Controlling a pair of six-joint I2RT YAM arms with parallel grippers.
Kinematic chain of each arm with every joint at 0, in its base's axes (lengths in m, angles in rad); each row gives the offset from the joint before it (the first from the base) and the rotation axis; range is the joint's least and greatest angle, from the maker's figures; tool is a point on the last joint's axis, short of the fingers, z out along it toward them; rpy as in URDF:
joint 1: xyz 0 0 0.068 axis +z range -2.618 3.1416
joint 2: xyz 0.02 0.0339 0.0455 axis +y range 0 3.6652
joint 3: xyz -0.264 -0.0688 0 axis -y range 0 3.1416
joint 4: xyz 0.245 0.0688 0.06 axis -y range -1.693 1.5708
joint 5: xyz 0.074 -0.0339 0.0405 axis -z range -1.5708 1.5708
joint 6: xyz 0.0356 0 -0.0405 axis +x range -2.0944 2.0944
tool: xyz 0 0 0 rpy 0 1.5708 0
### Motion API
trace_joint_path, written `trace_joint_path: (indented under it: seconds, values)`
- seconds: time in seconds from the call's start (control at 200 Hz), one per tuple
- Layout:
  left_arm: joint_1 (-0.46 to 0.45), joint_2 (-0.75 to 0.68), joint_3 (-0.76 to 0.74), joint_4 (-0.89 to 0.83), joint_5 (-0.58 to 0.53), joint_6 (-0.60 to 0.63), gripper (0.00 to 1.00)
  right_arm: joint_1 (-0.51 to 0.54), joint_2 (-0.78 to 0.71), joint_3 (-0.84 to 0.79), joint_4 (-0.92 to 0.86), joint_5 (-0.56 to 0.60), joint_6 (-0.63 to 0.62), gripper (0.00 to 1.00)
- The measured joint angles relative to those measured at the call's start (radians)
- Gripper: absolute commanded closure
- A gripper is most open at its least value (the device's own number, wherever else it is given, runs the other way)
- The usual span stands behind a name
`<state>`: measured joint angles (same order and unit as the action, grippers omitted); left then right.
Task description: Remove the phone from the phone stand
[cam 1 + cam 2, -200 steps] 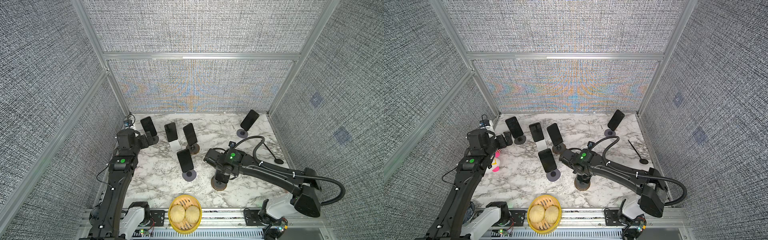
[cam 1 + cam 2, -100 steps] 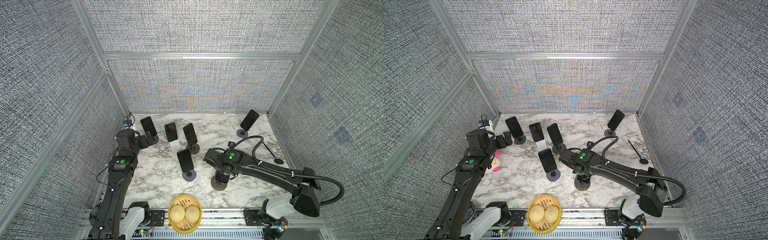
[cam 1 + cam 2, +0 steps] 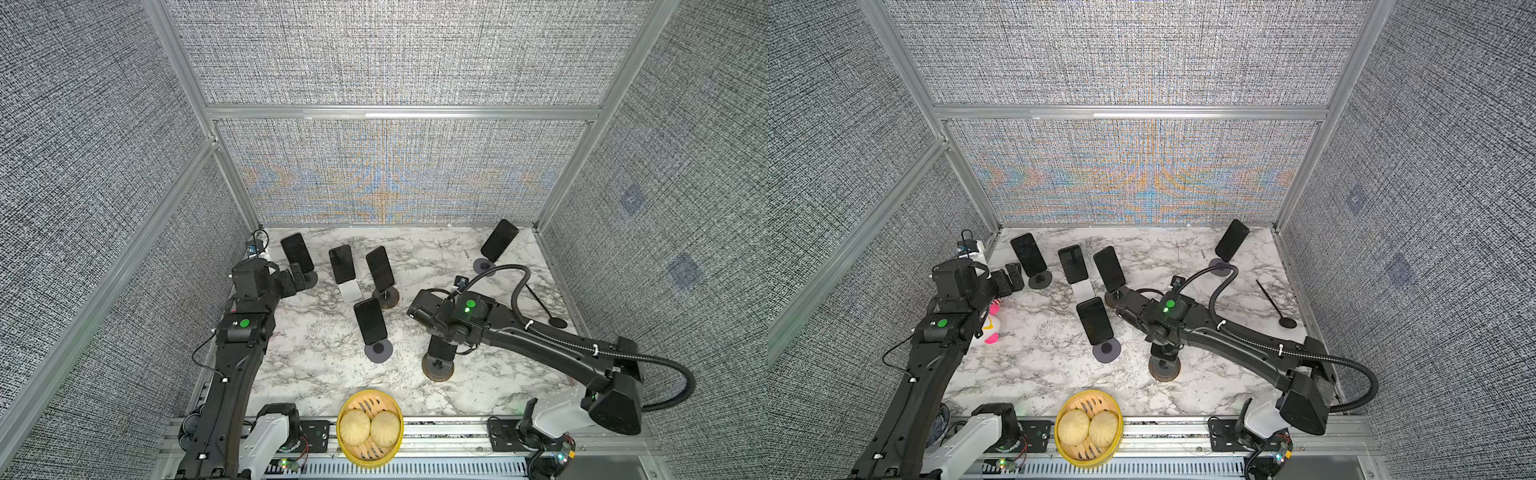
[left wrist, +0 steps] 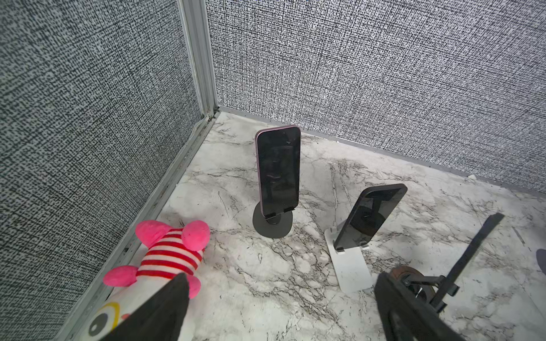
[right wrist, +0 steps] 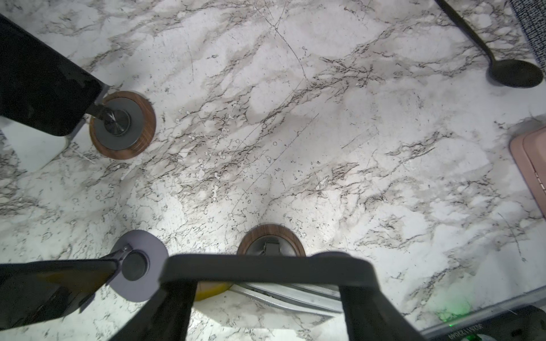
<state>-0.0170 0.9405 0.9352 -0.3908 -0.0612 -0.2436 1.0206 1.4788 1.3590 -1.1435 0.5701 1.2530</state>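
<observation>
A dark phone (image 3: 440, 347) (image 3: 1163, 348) is at a phone stand with a round wooden base (image 3: 437, 368) (image 3: 1165, 369) near the table's front, right of the middle. My right gripper (image 5: 267, 285) hangs over it from above. The wrist view shows the phone's top edge (image 5: 266, 267) spanning from one finger (image 5: 177, 298) to the opposite one, both touching its sides, so the jaws are shut on it. The phone is being lifted off the stand (image 5: 271, 228). My left gripper (image 3: 293, 280) (image 4: 282, 280) is open and empty at the back left, short of another phone (image 4: 277, 168).
Several other phones on stands fill the back and middle (image 3: 370, 320). A pink striped plush toy (image 4: 171, 254) lies by the left wall. A bamboo steamer (image 3: 370, 451) with two buns sits at the front edge. A black spoon (image 3: 544, 309) lies at the right.
My right gripper's jaws have narrowed onto the phone's sides. The right arm has risen a little, and the left gripper stays open.
</observation>
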Motion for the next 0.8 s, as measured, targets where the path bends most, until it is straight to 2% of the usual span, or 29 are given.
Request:
trace_joint_path:
  seconds: [0.215,0.38,0.64,0.8]
  values:
    - [0.006,0.003,0.000,0.000,0.000,0.000,0.01,-0.014,-0.041,0.065,-0.033,-0.008,-0.077,0.34]
    - [0.007,0.003,0.000,0.000,0.001,0.000,0.01,-0.086,-0.065,0.159,-0.079,-0.034,-0.206,0.34]
    - [0.011,0.003,-0.002,0.000,0.008,-0.001,0.01,-0.382,-0.108,0.257,-0.128,-0.214,-0.526,0.36]
    - [0.011,0.002,-0.003,0.001,0.012,-0.001,0.01,-0.593,-0.053,0.250,-0.119,-0.327,-0.725,0.38]
